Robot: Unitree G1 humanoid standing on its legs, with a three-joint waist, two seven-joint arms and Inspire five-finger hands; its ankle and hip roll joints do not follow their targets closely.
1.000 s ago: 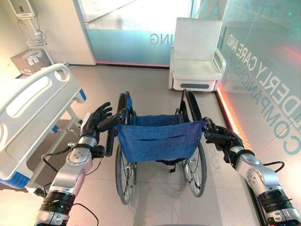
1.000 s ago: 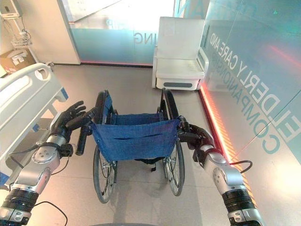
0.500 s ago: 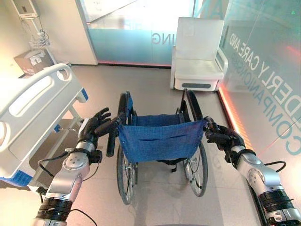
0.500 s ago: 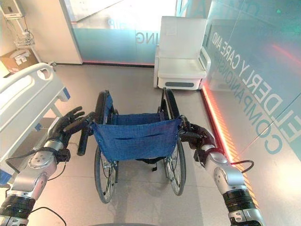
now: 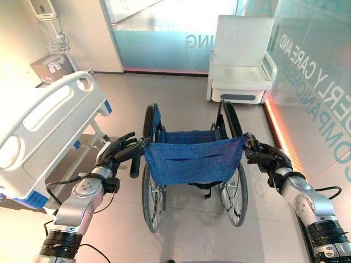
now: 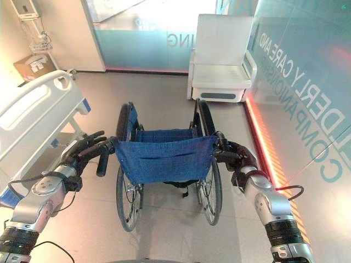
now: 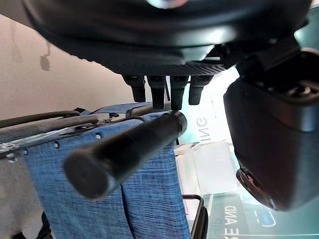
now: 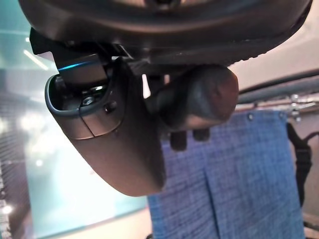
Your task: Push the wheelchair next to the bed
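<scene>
The right hand is wrapped around the wheelchair's right push handle, fingers and thumb curled on the grip. The left hand sits at the left push handle with its fingers spread and nearly straight; the grip lies under them, not yet enclosed. Between the two hands stretches the blue fabric backrest of the wheelchair, which stands on the floor directly ahead. Beyond the left hand, well to its outer side, is the bed with its white end rail. Ahead of the right hand, past the wheelchair, stands a white armchair. The step in hand appears to be taking hold; next, the left hand likely needs to curl closed before pushing and steering toward the bed. The left wrist view shows the gap between thumb and handle, which the head views leave unclear.
</scene>
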